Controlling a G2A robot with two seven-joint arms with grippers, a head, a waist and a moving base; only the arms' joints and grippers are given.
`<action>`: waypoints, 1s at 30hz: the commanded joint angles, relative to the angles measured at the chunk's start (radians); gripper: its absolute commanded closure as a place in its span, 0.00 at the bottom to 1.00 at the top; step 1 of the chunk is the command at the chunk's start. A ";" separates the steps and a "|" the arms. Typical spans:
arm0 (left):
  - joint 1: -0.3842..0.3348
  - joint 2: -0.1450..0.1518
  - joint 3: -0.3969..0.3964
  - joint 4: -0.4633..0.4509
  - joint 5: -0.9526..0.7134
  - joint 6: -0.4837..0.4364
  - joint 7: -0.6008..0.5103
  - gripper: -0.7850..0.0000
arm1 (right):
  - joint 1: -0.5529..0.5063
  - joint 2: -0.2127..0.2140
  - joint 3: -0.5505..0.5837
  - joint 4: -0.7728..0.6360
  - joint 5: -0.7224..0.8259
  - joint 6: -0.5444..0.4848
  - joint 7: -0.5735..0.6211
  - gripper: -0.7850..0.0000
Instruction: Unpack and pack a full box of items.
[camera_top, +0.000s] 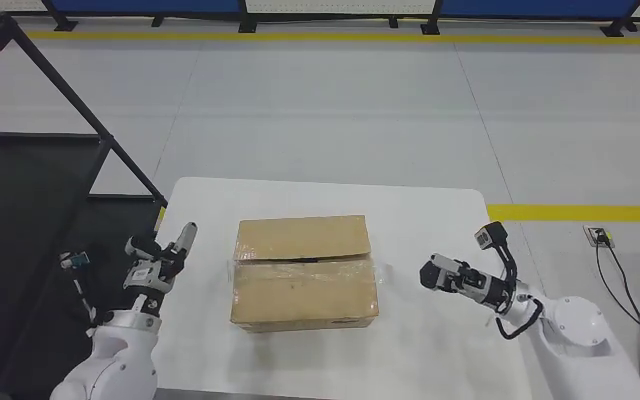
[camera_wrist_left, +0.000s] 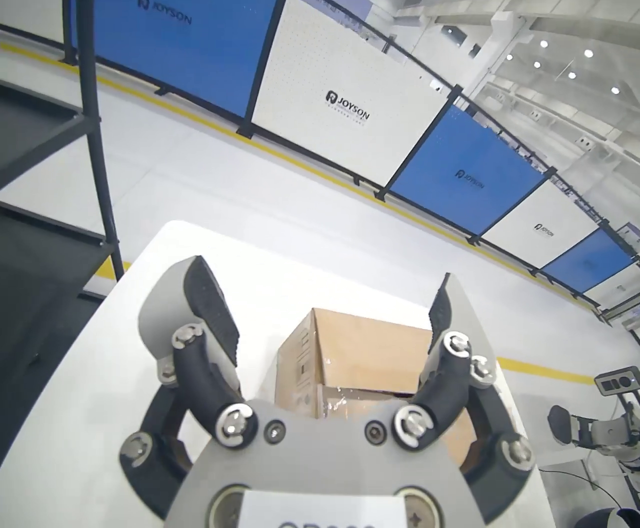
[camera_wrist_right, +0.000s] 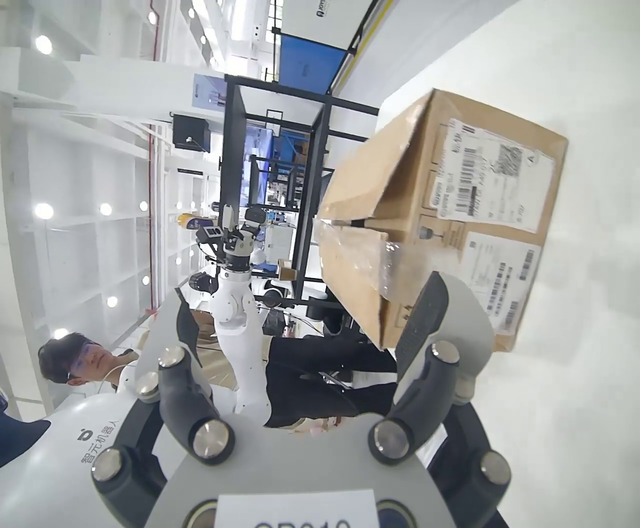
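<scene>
Left arm (camera_top: 125, 335): bent at the robot's left side, with the forearm rising forward and slightly inward.
Left gripper (camera_top: 162, 242): pointing ahead, jaws spread wide, and the dark ribbed pads (camera_wrist_left: 210, 305) face each other with a broad gap between them.
Right arm (camera_top: 520, 305): out at the right side, with the forearm running low and inward.
Right gripper (camera_top: 432, 272): rolled onto its side and aimed across toward the left arm, jaws parted just as wide, pads (camera_wrist_right: 425, 320) bare.
</scene>
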 joint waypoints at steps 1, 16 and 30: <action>0.000 0.003 -0.013 0.055 -0.024 -0.014 -0.022 0.00 | 0.005 0.005 -0.012 0.034 -0.044 0.051 0.030 0.00; -0.027 0.016 -0.060 0.137 -0.264 -0.027 -0.188 0.00 | 0.073 -0.014 -0.134 0.102 -0.103 0.094 -0.044 0.00; -0.045 0.044 -0.128 0.229 -0.406 -0.055 -0.288 0.00 | 0.294 -0.062 -0.290 0.429 0.057 -0.041 0.134 1.00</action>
